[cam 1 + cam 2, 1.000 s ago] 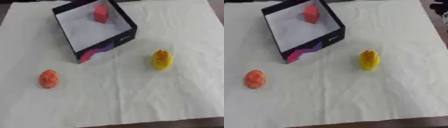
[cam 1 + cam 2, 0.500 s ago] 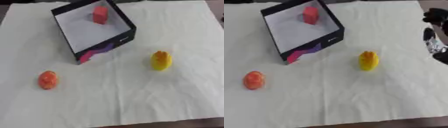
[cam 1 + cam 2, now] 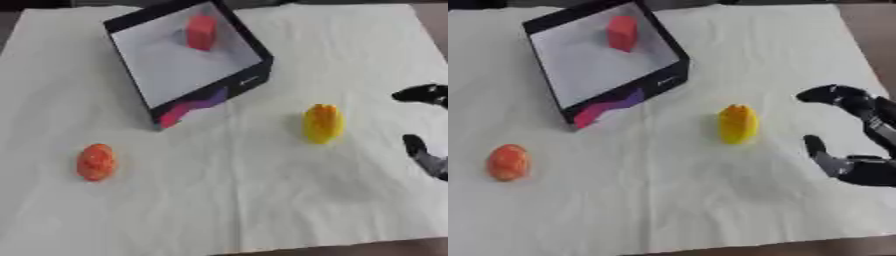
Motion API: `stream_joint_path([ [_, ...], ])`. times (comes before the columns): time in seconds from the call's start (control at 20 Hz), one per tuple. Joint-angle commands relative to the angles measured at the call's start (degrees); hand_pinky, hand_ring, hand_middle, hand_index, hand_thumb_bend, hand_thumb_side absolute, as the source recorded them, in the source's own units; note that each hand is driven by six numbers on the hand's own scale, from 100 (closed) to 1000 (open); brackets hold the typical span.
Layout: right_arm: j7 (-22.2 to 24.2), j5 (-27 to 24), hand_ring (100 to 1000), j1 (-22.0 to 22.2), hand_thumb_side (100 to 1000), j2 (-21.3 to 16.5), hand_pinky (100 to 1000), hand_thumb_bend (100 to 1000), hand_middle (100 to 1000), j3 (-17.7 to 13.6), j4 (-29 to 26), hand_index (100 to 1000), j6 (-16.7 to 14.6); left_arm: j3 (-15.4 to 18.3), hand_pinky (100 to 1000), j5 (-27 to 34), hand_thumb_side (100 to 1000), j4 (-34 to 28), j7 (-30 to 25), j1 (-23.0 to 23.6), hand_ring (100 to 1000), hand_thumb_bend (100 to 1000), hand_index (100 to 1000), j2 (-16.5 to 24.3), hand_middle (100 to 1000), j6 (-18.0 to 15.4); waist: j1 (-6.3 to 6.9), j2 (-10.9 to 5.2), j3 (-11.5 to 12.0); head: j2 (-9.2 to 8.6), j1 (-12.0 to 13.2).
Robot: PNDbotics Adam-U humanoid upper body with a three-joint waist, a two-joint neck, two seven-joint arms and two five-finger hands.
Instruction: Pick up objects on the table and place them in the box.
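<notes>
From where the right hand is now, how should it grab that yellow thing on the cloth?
Probably around the middle of the yellow object, coming from its right. It stands upright and alone on the cloth, and the open right hand already faces that side.

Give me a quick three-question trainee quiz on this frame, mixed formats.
1. True or false: the red block is already inside the box.
2. Which loose object lies nearest the right hand? A) orange object B) yellow object C) red block
3. Fill in: the right hand's fingers are ___, holding nothing.

Key: 1 true; 2 B; 3 open. The left hand shows in neither view.
</notes>
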Motion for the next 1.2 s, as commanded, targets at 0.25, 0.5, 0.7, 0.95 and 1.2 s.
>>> stream_joint_path([
  [0.25,0.1,2.5,848,-2.1,379,-3.3,915,100,833,3.4,-1.0,913,1.8,1.0,778,0.7,485,-0.8,0.1,0.3,757,330,827,0.2,813,0.4,-0.78,-0.61,0.6,0.05,0.2],
  [0.5,0.3,0.5,856,-5.0,239,-4.8,922,100,835,4.7,-1.0,918,4.0,1.0,777,0.9,496,-0.8,0.2,1.0,756,330,826,-0.2,811,0.9,-0.96,-0.51,1.0,0.12,-0.3],
  [0.7,1.0,-3.0,857,-7.9,260,-5.7,926,100,835,5.5,-1.0,918,7.9,0.7,777,1.0,501,-0.8,0.1,1.3,756,328,825,-0.5,811,1.4,-1.12,-0.49,1.3,0.24,-0.7],
  [0.95,2.9,-7.1,861,-12.0,269,-6.8,931,100,838,5.0,-1.0,920,12.0,0.8,776,1.1,506,-0.8,0.2,1.5,755,327,823,-0.9,809,1.8,-1.33,-0.61,1.4,0.26,-1.0],
  [1.2,9.5,-10.4,868,-15.9,303,-7.3,940,100,841,5.1,-1.0,924,17.5,0.8,776,1.1,510,-0.2,0.3,1.5,754,325,822,-1.2,807,1.8,-1.5,-0.75,1.8,0.16,-1.3],
])
